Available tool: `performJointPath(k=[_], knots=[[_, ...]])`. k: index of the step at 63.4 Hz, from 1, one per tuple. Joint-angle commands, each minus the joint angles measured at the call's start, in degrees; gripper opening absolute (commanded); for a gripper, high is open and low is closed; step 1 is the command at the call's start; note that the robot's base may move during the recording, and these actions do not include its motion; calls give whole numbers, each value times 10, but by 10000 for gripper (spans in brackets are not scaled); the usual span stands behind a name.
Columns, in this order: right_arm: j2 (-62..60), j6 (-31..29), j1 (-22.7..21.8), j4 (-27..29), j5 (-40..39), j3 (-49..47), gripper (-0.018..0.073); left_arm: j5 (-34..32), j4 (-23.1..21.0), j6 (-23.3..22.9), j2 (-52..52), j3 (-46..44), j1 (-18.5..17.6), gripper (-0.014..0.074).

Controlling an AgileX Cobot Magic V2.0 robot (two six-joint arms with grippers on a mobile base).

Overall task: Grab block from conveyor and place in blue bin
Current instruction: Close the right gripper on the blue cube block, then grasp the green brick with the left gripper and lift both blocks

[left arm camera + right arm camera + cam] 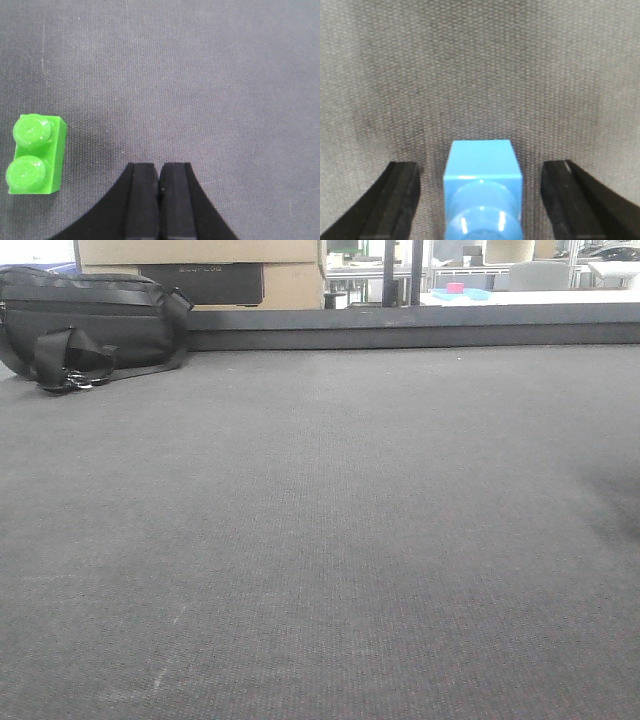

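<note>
In the right wrist view a light blue block [482,192] with a round stud lies on the grey conveyor belt [480,70], between the fingers of my right gripper [481,172]. The jaws stand wide apart with a gap on each side of the block. In the left wrist view a green two-stud block [36,154] lies on the belt to the left of my left gripper [160,170], whose fingers are pressed together with nothing between them. In the front view neither gripper shows. A blue bin [462,293] with something pink in it stands far back on a white table.
The front view shows the wide grey belt [320,540] with a dark raised edge [420,332] at the back. A black bag [85,328] lies at the back left in front of cardboard boxes [200,270].
</note>
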Motion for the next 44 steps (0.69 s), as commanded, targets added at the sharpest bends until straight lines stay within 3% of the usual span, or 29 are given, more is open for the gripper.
performJointPath(k=[1,7,12,18,25,34,44], knots=[[0,-5,0,-4,-4,2,391,-7,-6,0,0,-4,4,-111],[0,-5,0,-4,-1,2,341,-6,-6,0,0,-4,4,-111],[0,-5,0,-4,-2,2,244,-6,-6,0,0,-4,4,-111],[0,-5,0,-4,3,2,76,6,-7,-1,0,-4,4,-111],[0,-5,0,-4,12,2,-169,20,2,-56,3,-9,8,-111],[-26,-5,0,1,13,0,-161,70,22,-56,28,-47,35,-111],[-76,-5,0,15,34,-17,-162,116,97,-44,82,-100,50,-108]])
